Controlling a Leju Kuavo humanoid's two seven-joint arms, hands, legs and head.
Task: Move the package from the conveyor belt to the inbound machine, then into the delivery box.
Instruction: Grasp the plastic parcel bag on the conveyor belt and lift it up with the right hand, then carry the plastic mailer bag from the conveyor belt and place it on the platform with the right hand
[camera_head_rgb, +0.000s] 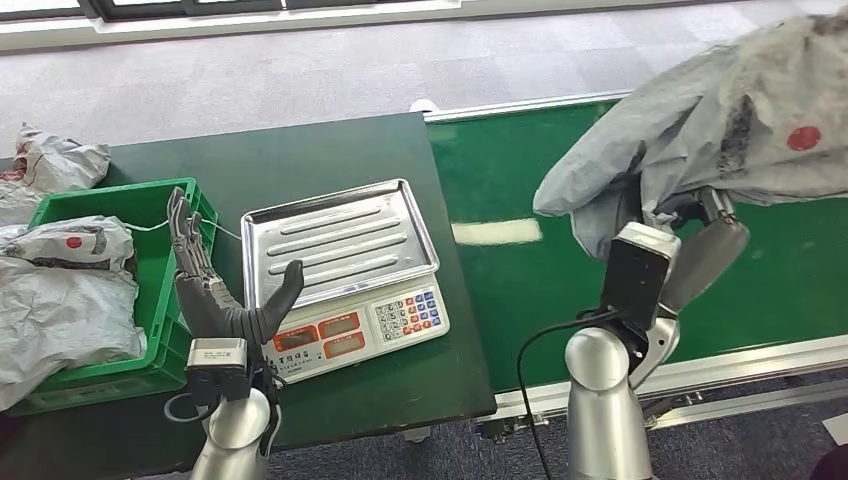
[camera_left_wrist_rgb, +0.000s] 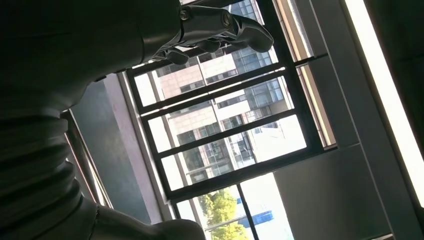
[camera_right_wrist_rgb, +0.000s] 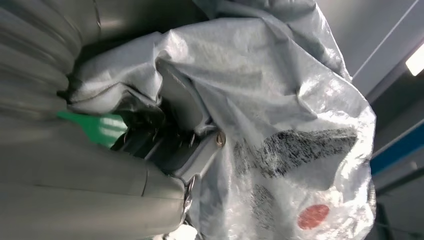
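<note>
Overhead, the right hand (camera_head_rgb: 690, 225) grips the grey package (camera_head_rgb: 720, 110) aloft above the conveyor belt (camera_head_rgb: 520, 180), probably for carrying to the scale (camera_head_rgb: 345, 270) on the worktop (camera_head_rgb: 300, 150). The left hand (camera_head_rgb: 215, 290) waits open, fingers spread, beside the green box (camera_head_rgb: 150, 200).

Left wrist: empty fingers (camera_left_wrist_rgb: 220, 25) against windows.

Right wrist: the thumb (camera_right_wrist_rgb: 195, 150) presses into crumpled plastic.

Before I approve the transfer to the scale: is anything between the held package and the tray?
Nothing visible blocks it. The right hand holds the package above the conveyor belt; the scale's tray is bare. The left hand stands at its near-left edge.
</note>
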